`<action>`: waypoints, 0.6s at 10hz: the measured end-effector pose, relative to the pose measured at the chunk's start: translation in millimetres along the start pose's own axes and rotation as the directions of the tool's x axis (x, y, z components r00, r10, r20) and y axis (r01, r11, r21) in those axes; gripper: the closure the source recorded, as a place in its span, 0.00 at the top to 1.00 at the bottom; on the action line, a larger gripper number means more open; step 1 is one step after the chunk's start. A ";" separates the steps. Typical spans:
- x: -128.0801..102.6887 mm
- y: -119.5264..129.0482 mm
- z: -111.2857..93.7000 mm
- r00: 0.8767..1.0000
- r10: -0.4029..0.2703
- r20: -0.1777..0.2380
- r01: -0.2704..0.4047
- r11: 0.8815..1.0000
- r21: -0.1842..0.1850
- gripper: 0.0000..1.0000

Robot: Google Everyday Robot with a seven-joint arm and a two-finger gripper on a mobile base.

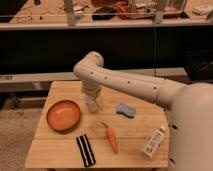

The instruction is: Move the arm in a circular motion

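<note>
**Arm:** the arm (125,85), built of cream-white tubular segments with small dark dots, reaches in from 3 o'clock. It bends at a rounded elbow and drops its tapered hand (92,102) low over the worktop (55,150). I cannot tell whether the hand is open or closed.

**Judgement:** the circle calls for a smooth, even sweep at constant height, clear of the items.

**Surroundings:**
- A round orange bowl (63,115) sits at the hand's 8 o'clock.
- A soft-looking blue sponge (125,110) lies at 3 o'clock.
- A tapered carrot (111,139) lies at 5 o'clock.
- A white bottle (154,142) lies to the right of the carrot.
- The worktop is pale planked wood.
</note>
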 end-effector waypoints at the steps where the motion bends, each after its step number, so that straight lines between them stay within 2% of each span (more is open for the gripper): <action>1: 10.6 -11.5 4.0 1.000 0.006 -0.001 -0.006 1.000 -0.004 0.80; 3: 37.1 -20.9 12.1 0.999 0.047 -0.001 -0.047 0.999 -0.012 0.80; 5: 59.1 -6.8 15.6 0.996 0.093 -0.004 -0.093 0.995 -0.021 0.80; 6: 77.4 11.4 17.5 0.992 0.130 -0.003 -0.130 0.991 -0.029 0.80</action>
